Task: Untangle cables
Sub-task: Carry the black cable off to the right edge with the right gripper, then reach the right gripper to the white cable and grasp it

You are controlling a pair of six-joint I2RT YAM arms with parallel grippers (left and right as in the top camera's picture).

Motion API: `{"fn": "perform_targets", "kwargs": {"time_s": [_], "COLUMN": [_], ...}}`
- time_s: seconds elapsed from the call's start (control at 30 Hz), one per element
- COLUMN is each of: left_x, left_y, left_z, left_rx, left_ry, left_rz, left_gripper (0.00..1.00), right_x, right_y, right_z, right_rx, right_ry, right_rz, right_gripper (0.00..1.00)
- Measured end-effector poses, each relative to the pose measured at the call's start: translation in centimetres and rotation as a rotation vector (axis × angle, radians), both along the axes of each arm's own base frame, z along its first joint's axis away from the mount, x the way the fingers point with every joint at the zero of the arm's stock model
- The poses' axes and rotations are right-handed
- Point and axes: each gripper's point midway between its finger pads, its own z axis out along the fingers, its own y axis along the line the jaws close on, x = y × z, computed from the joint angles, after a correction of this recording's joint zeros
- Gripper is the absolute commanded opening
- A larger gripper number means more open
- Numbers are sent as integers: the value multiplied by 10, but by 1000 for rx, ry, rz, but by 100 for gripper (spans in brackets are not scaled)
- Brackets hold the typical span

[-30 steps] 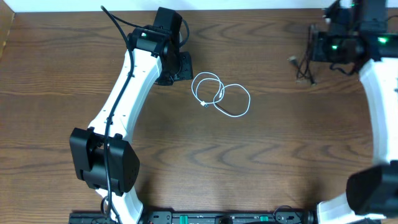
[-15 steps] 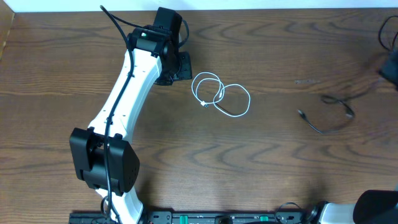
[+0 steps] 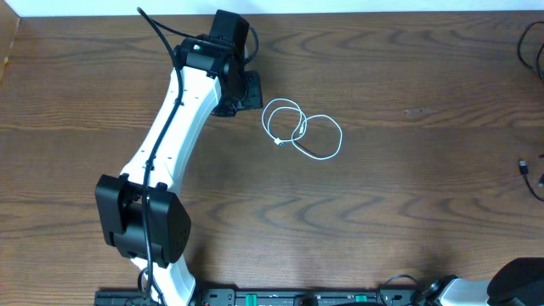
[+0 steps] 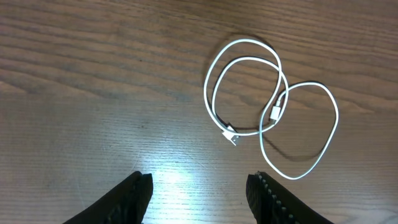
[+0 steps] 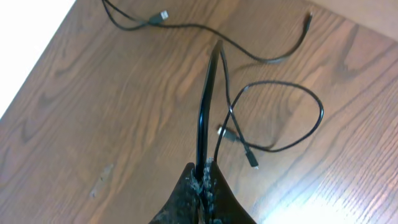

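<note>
White cable (image 4: 278,112) lies in loose, overlapping loops mid-table (image 3: 408,212), just ahead of the left gripper (image 4: 199,183), whose fingers stand apart and empty. The right gripper (image 5: 202,177) is pinched tight on the black cable (image 5: 203,112), dangling at the far right. Both cords look light, limp and slippery, so the white one is best gripped on an outer loop, clear of the plugs.

Overhead looks down; left wrist shares white cable (image 4: 278,111).
</note>
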Motion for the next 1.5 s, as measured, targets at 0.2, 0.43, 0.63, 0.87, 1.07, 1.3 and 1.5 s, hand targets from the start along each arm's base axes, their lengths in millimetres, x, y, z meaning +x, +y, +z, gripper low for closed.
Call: {"fn": "perform_targets", "kwargs": {"time_s": [0.2,0.43,0.63,0.87,1.07,1.3,1.5], "left_x": [0,0,0,3,7,22,26], "left_y": [0,0,-1,-15,-5,35,66], "left_z": [0,0,0,4,7,24,39], "left_rx": [0,0,-7,-84,-157,-315,-362], "left_ry": [0,0,0,-7,6,-15,-42], "left_rz": [0,0,-2,-23,7,108,200], "left_gripper": [55,55,55,55,55,54,54], "right_x": [4,6,14,60,88,100,106], "right_y": [11,10,15,92,174,273,362], "right_z": [-4,-30,-37,-37,-34,-36,-77], "right_rx": [19,75,90,90,121,133,174], "right_ry": [18,82,95,94,58,61,146], "right_rz": [24,26,71,384,665,959,1193], "right_gripper": [15,19,32,40,44,52,59]}}
